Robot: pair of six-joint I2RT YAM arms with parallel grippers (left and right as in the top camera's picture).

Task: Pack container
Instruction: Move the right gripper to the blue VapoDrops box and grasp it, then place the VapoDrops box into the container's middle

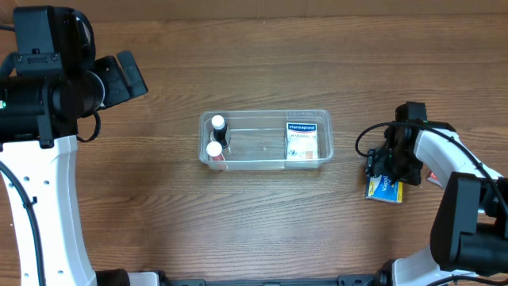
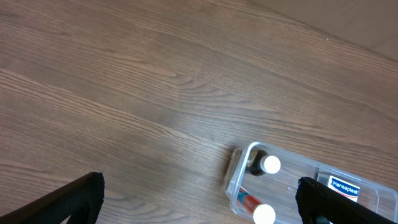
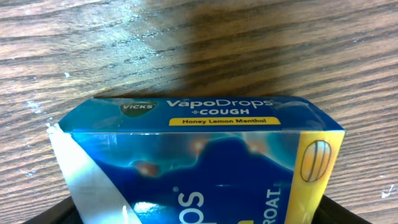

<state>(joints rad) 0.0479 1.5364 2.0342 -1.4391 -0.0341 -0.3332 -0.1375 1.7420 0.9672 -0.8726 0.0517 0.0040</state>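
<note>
**Overhead, left-wrist and right-wrist views of the table.** The clear container (image 1: 265,114) lies at the middle of the wooden table (image 1: 262,56), long side running left to right. Inside it, two white-capped bottles (image 1: 217,121) lie at its left end and a white-and-blue plaster box (image 1: 300,141) at its right end. The left gripper (image 2: 199,190) hangs above bare wood, up and to the left of the container, with its fingers (image 2: 78,199) spread wide apart and nothing between them. The right gripper (image 1: 386,173) is low over a blue-and-yellow cough-drop box (image 1: 384,191), well to the right of the container. Its fingers flank the box, but it cannot be told whether they press on it. A small red-and-white packet (image 1: 433,178) lies just beside that arm.
</note>
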